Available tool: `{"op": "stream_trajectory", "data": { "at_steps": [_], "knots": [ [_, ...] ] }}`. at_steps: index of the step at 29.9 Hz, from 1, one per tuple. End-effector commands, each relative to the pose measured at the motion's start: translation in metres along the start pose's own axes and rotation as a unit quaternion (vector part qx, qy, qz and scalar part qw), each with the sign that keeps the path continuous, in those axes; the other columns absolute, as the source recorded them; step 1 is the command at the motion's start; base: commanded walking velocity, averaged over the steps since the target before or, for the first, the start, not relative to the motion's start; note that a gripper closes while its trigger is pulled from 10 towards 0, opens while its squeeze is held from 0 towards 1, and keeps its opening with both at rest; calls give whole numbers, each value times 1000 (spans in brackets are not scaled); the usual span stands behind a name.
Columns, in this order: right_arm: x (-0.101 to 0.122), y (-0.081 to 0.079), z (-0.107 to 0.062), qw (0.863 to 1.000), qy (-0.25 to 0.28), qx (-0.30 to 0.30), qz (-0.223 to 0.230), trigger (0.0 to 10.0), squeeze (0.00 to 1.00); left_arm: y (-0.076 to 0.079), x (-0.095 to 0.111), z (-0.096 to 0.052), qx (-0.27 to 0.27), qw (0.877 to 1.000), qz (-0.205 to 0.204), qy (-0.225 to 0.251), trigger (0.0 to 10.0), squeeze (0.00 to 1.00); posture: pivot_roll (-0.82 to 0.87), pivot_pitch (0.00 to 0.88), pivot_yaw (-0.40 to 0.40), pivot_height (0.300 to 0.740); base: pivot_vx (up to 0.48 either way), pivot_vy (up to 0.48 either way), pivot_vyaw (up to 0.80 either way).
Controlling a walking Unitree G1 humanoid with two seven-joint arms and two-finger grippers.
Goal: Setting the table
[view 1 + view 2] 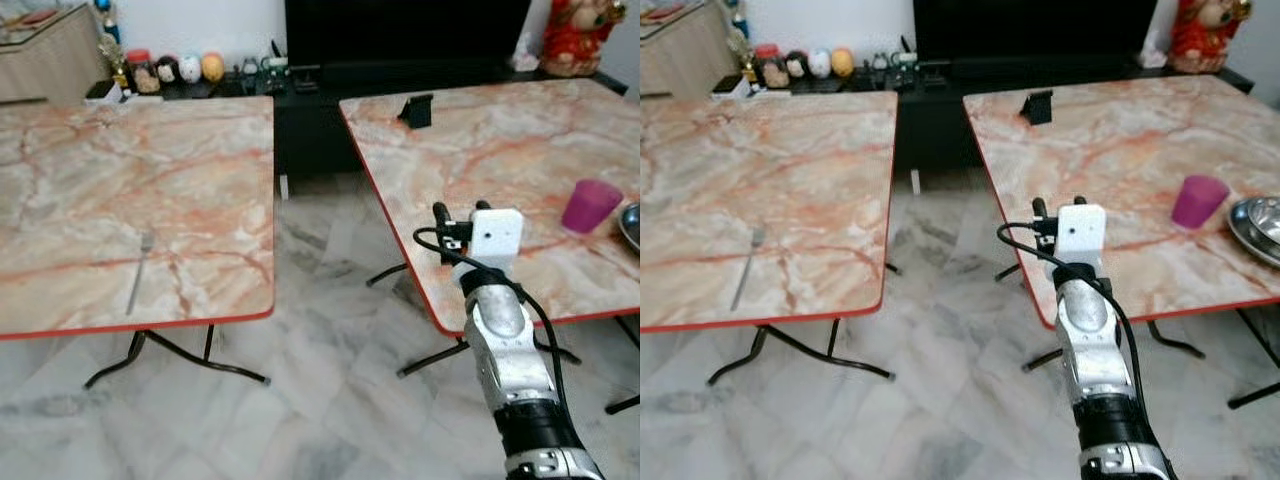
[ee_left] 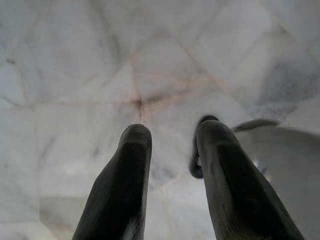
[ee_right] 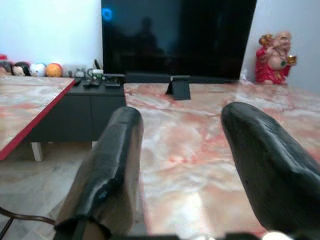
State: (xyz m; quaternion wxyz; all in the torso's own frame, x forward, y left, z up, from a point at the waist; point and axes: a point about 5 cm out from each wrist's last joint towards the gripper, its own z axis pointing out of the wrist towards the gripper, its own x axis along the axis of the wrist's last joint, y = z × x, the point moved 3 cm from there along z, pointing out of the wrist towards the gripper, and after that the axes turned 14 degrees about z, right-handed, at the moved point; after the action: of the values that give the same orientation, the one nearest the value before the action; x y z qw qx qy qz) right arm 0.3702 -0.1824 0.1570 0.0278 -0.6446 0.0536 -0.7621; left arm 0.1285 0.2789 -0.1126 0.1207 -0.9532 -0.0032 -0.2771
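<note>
Two marble-patterned tables with red edges stand side by side. A fork (image 1: 139, 270) lies on the left table (image 1: 120, 170) near its front edge. On the right table (image 1: 480, 150) stand a purple cup (image 1: 590, 205) and a metal bowl (image 1: 1260, 228) at the far right edge. My right gripper (image 1: 461, 210) is raised over that table's near-left edge, open with nothing between its fingers (image 3: 107, 165). It is well left of the cup. My left gripper (image 2: 172, 132) hangs open over the marble floor.
A small black stand (image 1: 417, 110) sits at the back of the right table. Behind the tables are a low dark cabinet (image 1: 310, 90) with small figurines (image 1: 190, 68), a large dark screen (image 3: 175, 35) and a red statue (image 1: 578, 35). A floor gap (image 1: 320, 250) separates the tables.
</note>
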Motion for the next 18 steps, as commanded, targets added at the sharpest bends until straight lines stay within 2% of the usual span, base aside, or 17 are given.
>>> {"op": "stream_trajectory", "data": {
  "at_steps": [1,12,18],
  "knots": [
    [6,-13,4,1000,9,18,8,10000,0,-4,-5,-2,3,1000,4,-6,10000,0,-27,0,4,740,0,364,0],
    [4,-12,3,1000,11,15,11,10000,0,-5,-4,-2,3,1000,13,-6,10000,0,-28,0,18,740,0,366,0],
    [3,-22,4,999,12,25,18,10000,0,-5,-3,-1,3,1000,18,-4,10000,0,-15,0,16,740,0,366,0]
  ]
}}
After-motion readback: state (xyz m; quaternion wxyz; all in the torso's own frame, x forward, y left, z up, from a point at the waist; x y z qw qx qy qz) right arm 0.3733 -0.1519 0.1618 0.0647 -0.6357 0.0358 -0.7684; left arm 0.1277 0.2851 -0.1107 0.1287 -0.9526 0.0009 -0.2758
